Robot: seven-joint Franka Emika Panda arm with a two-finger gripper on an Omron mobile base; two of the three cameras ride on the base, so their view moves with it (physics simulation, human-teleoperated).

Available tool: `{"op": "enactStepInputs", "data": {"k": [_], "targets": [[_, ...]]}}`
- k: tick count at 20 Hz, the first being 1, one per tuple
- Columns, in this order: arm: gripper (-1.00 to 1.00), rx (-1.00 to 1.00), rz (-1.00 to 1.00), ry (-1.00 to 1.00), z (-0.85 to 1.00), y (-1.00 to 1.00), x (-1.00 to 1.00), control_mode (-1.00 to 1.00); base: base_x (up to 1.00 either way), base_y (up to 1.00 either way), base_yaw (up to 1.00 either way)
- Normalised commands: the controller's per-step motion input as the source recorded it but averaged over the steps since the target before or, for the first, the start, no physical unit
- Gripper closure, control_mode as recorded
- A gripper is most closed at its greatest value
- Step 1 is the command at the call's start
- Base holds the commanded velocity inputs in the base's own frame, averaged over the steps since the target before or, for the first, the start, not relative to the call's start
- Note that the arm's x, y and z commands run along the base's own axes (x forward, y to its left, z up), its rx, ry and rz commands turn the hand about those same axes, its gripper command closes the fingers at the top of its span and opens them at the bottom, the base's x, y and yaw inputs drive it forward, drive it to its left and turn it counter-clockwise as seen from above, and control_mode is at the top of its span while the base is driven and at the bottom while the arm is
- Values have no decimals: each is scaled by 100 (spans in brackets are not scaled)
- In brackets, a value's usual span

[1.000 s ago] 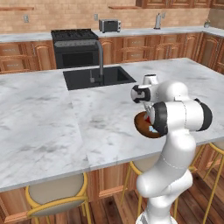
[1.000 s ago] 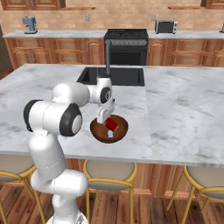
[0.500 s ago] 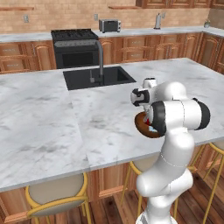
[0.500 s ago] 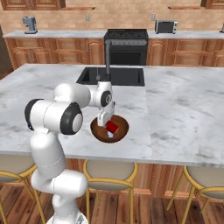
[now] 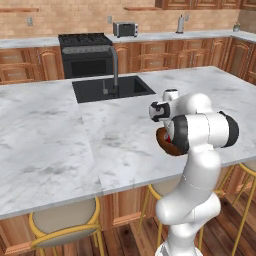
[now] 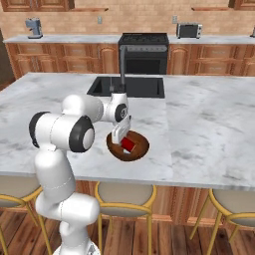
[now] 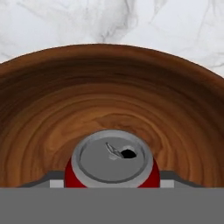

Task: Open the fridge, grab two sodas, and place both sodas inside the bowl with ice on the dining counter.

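Claw (image 6: 121, 141) seemingly still grips soda (image 7: 112, 164) inside bowl (image 6: 141, 149).

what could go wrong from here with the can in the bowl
1. The gripper holds the red soda can tilted just inside the wooden bowl. If released before its base is seated, it could tip over.
2. The bowl sits near the front edge of the dining counter. A sideways nudge from the arm on withdrawal might slide it toward that edge.
3. The bowl's curved floor gives a tilted can poor footing, so it may roll.
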Motion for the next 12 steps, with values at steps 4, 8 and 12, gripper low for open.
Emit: {"op": "enactStepInputs", "data": {"k": [4, 8, 12], "targets": [[-100, -1, 0, 0, -6, 3, -16, -100, 0, 0, 0], [-100, 0, 1, -2, -4, 0, -23, -100, 0, 0, 0], [-100, 1, 0, -9, 7, 0, -36, -100, 0, 0, 0]]}}
